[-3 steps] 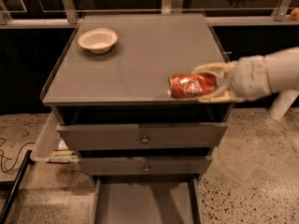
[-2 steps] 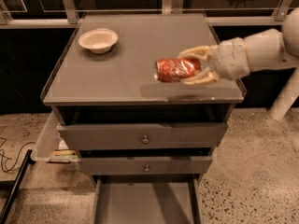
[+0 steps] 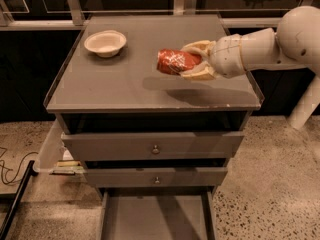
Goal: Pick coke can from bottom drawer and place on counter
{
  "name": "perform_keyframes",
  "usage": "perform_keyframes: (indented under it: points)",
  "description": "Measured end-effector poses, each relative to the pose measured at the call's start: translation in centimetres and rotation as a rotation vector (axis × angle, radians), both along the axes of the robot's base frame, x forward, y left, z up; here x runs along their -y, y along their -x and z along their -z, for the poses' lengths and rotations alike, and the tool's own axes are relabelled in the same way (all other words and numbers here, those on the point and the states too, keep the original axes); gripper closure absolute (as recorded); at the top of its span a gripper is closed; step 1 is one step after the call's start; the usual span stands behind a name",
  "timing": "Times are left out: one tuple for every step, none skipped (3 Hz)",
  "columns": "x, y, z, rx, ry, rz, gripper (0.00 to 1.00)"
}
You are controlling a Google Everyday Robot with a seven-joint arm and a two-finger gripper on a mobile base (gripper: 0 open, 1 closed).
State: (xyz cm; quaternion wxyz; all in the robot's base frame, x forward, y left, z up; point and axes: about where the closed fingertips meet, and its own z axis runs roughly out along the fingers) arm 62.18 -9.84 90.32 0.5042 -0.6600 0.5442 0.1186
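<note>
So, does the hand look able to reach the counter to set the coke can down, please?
Probably yes: the hand holds the coke can above the counter, bare below it; the white bowl sits well away.

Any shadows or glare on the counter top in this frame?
Camera view: the gripper, shut on the coke can over the right half of the counter, throws a soft shadow toward the front edge; no harsh glare there.

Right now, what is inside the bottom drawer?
The bottom drawer shows only its bare grey bottom; drawers above cover its back. The gripper holds the coke can over the counter.
</note>
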Motion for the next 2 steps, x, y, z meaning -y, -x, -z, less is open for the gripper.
perform_keyframes:
  points:
    - [0.5,-2.1,1.0,-0.015,-0.005,0.122,1.00]
    - [1.1,-3.5,1.6,-0.029,-0.019,0.203,1.00]
